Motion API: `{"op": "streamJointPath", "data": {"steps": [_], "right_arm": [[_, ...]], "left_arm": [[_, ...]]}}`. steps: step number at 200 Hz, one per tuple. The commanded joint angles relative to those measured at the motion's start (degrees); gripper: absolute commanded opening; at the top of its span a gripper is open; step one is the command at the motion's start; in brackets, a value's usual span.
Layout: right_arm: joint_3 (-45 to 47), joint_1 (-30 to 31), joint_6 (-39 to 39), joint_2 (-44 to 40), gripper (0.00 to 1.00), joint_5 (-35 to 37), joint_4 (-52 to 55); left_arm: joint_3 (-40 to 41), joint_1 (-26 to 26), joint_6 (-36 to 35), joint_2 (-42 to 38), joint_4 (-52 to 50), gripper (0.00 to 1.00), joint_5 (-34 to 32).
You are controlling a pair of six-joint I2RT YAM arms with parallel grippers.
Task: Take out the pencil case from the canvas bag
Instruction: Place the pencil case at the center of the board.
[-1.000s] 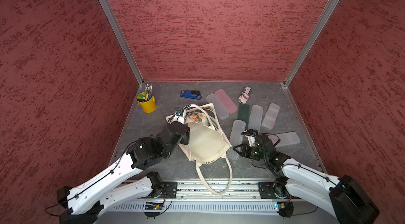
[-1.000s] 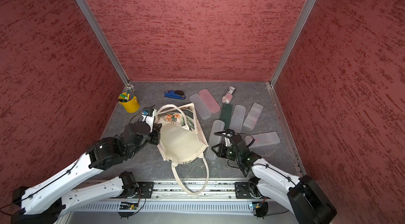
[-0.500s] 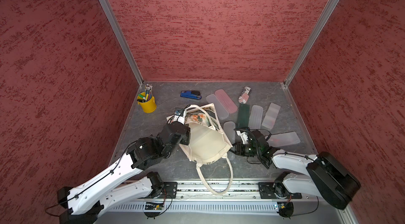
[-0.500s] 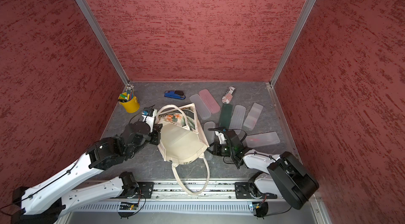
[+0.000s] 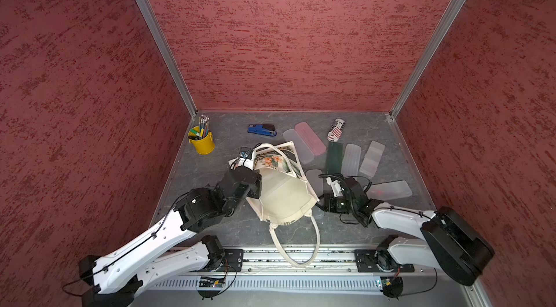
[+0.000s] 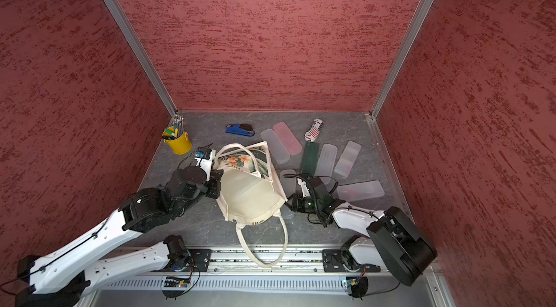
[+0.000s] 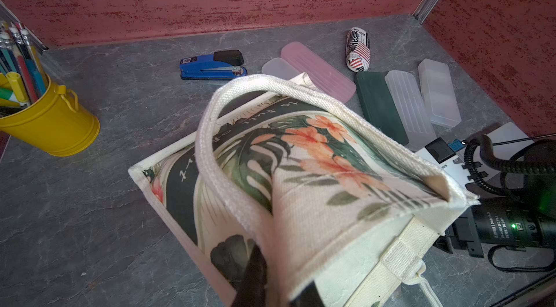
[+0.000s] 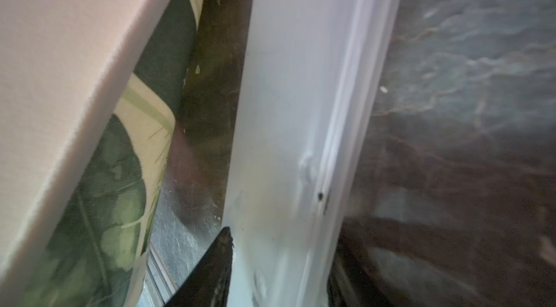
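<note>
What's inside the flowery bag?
In both top views the canvas bag is held up by the left gripper, and only cream cloth and leafy print show. Its mouth is open, and no pencil case shows in there.

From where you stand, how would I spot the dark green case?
Find the cream canvas bag mid-table. On its right-arm side lie several flat cases. The dark green case is the only opaque dark one; the cases alongside it are frosted and see-through.
</note>
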State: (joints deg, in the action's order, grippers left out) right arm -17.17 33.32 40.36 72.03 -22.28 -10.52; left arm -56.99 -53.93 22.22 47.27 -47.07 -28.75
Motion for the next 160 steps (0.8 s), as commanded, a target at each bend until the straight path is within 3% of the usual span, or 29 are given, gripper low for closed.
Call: {"op": "streamJointPath", "data": {"steps": [1,39,87,138,160], "right_arm": [[-0.7,-0.1,-1.0,-3.9,0.55,5.2,5.2],[-2.7,-0.1,-2.5,-9.6,0.65,9.9,11.1],[-2.6,-0.2,-2.2,-12.9,0.74,10.2,12.2],[-1.9,-0.1,-1.0,-21.9,0.98,12.6,12.4],[-2.3,-0.1,-0.7,-27.2,0.99,12.1,11.8]], "left_arm": [[-1.9,0.2,0.1,-0.6,4.1,0.00,-0.1],[-2.0,0.2,0.4,-0.7,4.2,0.00,0.6],[-2.0,0.2,0.3,0.3,4.2,0.00,1.5],[-2.8,0.2,0.1,1.3,3.4,0.00,1.8],[-2.7,0.3,0.1,1.9,3.6,0.00,1.8]]}}
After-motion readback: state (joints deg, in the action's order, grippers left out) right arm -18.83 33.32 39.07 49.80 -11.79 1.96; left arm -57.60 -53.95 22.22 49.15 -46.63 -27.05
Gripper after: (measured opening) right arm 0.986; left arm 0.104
